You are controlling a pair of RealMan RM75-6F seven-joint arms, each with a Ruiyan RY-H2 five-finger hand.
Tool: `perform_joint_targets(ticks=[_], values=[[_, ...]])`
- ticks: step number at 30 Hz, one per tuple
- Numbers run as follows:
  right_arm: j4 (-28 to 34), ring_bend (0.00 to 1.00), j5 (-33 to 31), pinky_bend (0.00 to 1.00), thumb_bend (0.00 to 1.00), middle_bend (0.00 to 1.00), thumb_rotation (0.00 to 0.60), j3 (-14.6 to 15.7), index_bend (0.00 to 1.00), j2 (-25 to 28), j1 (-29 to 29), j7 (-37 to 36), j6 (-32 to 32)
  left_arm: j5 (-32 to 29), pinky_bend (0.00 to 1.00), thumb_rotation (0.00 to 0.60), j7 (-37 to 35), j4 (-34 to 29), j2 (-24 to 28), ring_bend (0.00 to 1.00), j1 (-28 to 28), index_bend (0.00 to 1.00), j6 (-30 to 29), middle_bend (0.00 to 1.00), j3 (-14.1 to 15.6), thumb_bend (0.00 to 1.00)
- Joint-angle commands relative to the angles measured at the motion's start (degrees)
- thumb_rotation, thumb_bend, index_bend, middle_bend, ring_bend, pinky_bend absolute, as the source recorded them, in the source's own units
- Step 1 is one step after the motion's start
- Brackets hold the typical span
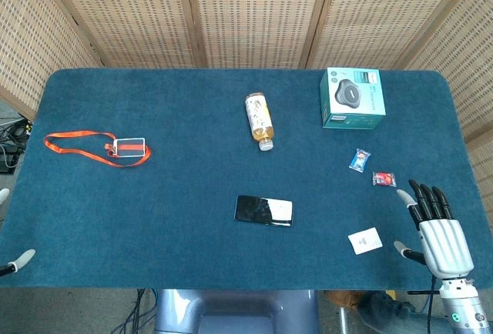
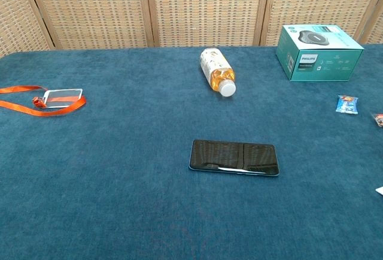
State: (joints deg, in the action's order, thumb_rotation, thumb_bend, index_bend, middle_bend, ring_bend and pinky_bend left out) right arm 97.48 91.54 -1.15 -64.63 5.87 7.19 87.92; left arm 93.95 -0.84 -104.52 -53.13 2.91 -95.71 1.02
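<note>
One hand matters here: my right hand hovers over the table's near right corner, released, fingers spread and pointing toward twelve o'clock, thumb out toward nine, holding nothing. Of my left hand I only see two grey fingertips at the far left edge, so I cannot tell whether it is open or clenched.

Near the right hand is the white card, lying flat on the blue cloth just off the thumb at nine o'clock, close by but not touching. It sits a little skewed, one corner toward me.

My read is that a flat card on soft cloth gives little edge to catch, so I'd come in low from the side, press one fingertip on top and let the thumb work under the near edge, rather than clawing from above.

Between ten and eleven o'clock from the hand lies a small red wrapped sweet, and a blue one just beyond it; I'd keep my fingertips short of both. Further out, a dark phone lies at about ten o'clock, then a teal box and a toppled bottle, with an orange lanyard far across at nine.
</note>
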Motion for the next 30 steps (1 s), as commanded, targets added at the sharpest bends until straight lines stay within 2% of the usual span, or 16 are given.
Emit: perform_joint_targets(ticks=[1,4,7,13,15,17,19,23,30], values=[[0.34,0.00,0.65,0.00,0.00,0.00,0.600,0.39,0.00,0.28,-0.03,-0.21,-0.28,0.13,0.00,0.600,0.91,-0.30,-0.23,0.00,0.19,0.00,-0.27,0.00,-0.03,0.00],[0.76,0.00,1.18,0.00,0.00,0.00,0.600,0.87,0.00,0.25,0.40,-0.39,-1.59,0.72,0.00,0.600,2.19,-0.38,-0.67,0.00,0.25,0.00,-0.19,0.00,0.17,0.00],[2.05,0.00,1.43,0.00,0.00,0.00,0.600,1.13,0.00,0.44,2.61,-0.85,-5.86,0.25,0.00,0.600,2.96,-0.35,-1.12,0.00,-0.03,0.00,0.49,0.00,-0.03,0.00],[6.34,0.00,-0.75,0.00,0.01,0.00,0.600,-0.80,0.00,1.39,10.48,0.38,-18.50,-2.34,0.00,0.600,4.64,-0.93,-1.75,0.00,-1.03,0.00,2.61,0.00,-1.03,0.00],[7.46,0.00,-3.25,0.00,0.06,0.00,0.600,-2.34,0.00,0.85,13.91,3.01,-23.67,-3.64,0.00,0.600,5.21,-1.06,-2.03,0.00,-1.64,0.00,3.69,0.00,-1.58,0.00],[7.32,0.00,-5.14,0.00,0.11,0.00,0.600,-3.90,0.00,-0.69,16.43,6.17,-26.53,-4.39,0.00,0.600,5.18,-0.81,-2.33,0.00,-2.24,0.00,4.46,0.00,-2.11,0.00],[5.90,0.00,-7.71,0.00,0.19,0.00,0.600,-5.77,0.02,-4.48,20.20,11.25,-30.48,-6.41,0.00,0.600,5.18,-0.11,-2.89,0.00,-3.19,0.00,6.11,0.00,-2.94,0.00],[5.35,0.00,-11.53,0.00,0.34,0.00,0.600,-7.00,0.07,-8.05,23.20,15.09,-33.76,-7.93,0.00,0.600,5.46,0.25,-3.27,0.00,-3.87,0.00,7.21,0.00,-3.58,0.00],[3.01,0.00,-19.45,0.00,0.37,0.00,0.600,-8.01,0.12,-15.66,27.78,21.80,-37.30,-10.01,0.00,0.600,5.70,0.34,-3.52,0.00,-4.53,0.00,8.36,0.00,-4.31,0.00]])
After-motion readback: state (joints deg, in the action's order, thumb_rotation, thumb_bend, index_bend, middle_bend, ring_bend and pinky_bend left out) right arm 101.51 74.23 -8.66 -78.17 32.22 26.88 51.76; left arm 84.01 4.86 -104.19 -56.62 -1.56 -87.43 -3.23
